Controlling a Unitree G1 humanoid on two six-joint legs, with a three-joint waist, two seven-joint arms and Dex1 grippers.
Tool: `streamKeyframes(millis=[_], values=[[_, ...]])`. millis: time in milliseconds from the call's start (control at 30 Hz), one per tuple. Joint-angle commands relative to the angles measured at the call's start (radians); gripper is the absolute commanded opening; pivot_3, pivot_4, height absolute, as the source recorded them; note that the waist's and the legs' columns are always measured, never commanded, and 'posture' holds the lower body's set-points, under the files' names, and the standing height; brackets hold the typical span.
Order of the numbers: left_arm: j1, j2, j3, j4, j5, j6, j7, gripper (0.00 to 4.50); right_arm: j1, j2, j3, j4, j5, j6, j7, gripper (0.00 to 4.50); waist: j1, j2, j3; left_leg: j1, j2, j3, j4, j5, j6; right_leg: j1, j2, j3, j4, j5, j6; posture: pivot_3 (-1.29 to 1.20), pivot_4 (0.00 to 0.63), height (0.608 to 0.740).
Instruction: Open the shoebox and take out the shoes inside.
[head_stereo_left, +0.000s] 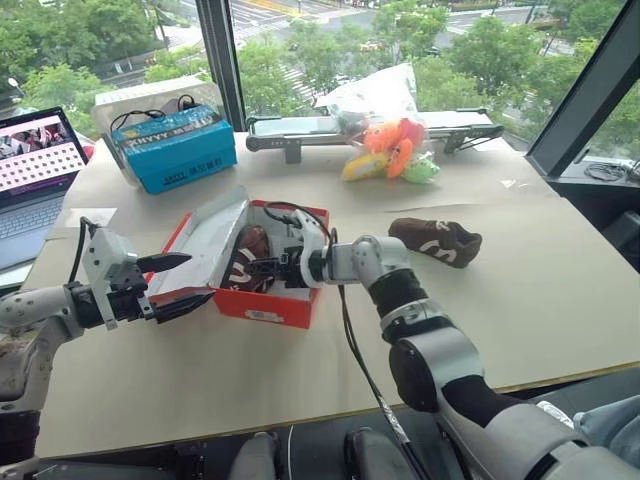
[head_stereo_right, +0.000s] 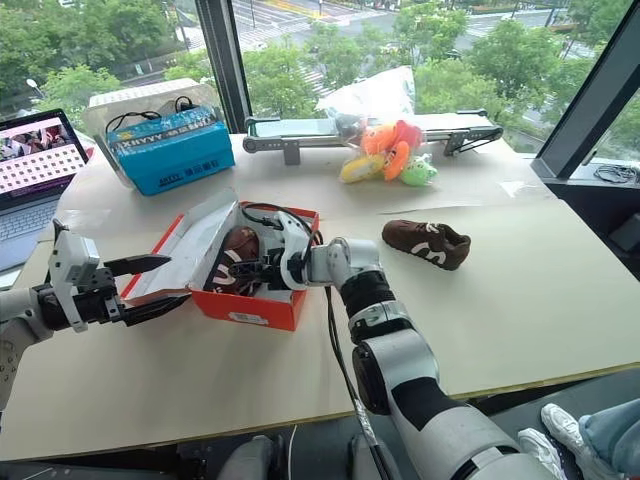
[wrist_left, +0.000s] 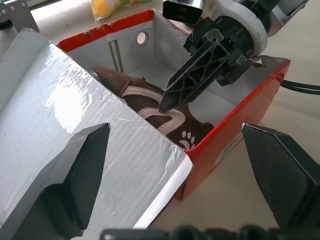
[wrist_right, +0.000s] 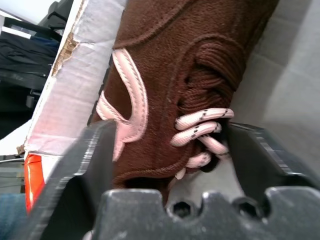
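From the head camera, the red rectangular cardboard shoebox (head_stereo_left: 262, 300) is seen standing open on the pale beige table (head_stereo_left: 520, 300), its white-lined lid (head_stereo_left: 210, 245) folded back toward the robot's left. One small dark brown shoe with a white curved mark (head_stereo_left: 436, 240) has been laid on the table well apart from the box, on the robot's right. The right gripper (head_stereo_left: 268, 268) is reached down into the box, where the other brown shoe (head_stereo_left: 248, 252) lies. The left gripper (head_stereo_left: 172, 282) is held beside the lid with its fingers spread, one above the lid's edge and one below it (contact cannot be judged). Further back, a blue box with black wires (head_stereo_left: 175, 148), orange-green plush toys in a clear bag (head_stereo_left: 388, 150) and a laptop (head_stereo_left: 35, 170) are seen. In the left wrist view, the left fingers (wrist_left: 75, 170) are parted wide with nothing clasped, the lid's taped white inside (wrist_left: 75, 125) lying between them. In the right wrist view, the right fingers (wrist_right: 80, 165) are set on either side of the boxed shoe (wrist_right: 165, 75), close to its sides, though a firm clamp cannot be told.
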Motion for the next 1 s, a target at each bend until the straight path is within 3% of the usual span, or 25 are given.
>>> streamKeyframes(millis=[33,233,267,533,1000], values=[[-0.002,0.019,0.030,-0.019,-0.011,-0.018,-0.005,4.50,-0.028,0.082,-0.014,0.037,0.018,-0.020,-0.003,2.14,-0.001,0.000,0.000,0.000,0.000,0.000,0.000,0.000,0.000,0.000,0.000,0.000,0.000,0.000,0.000,0.00,0.150,0.740],[-0.017,0.028,0.025,0.001,-0.002,-0.026,-0.012,4.50,-0.049,0.070,-0.030,0.036,0.037,-0.019,-0.002,0.25,-0.001,0.000,0.000,0.000,0.000,-0.001,0.000,0.000,0.000,0.000,0.000,0.000,0.000,0.000,0.000,0.00,0.150,0.740],[-0.017,0.030,0.024,0.003,-0.001,-0.028,-0.014,4.50,-0.051,0.068,-0.034,0.035,0.039,-0.020,-0.005,0.10,-0.001,0.000,0.000,0.000,0.000,-0.001,0.000,0.000,0.000,0.000,0.000,0.000,0.000,0.000,0.000,0.00,0.150,0.740],[-0.014,0.045,0.023,0.012,0.004,-0.047,-0.029,4.50,-0.059,0.039,-0.092,-0.015,0.078,-0.015,-0.049,0.10,0.004,0.000,0.000,-0.001,0.000,-0.001,0.000,0.000,0.000,-0.001,-0.001,0.000,0.000,0.000,0.000,0.00,0.150,0.740],[-0.021,0.056,0.014,0.009,0.001,-0.046,-0.035,4.50,0.024,0.047,-0.236,-0.443,0.228,0.174,-0.306,0.10,0.010,0.000,0.000,-0.015,0.000,0.001,0.000,0.005,0.007,-0.015,0.000,0.000,0.001,0.001,-0.001,0.00,0.150,0.740]])
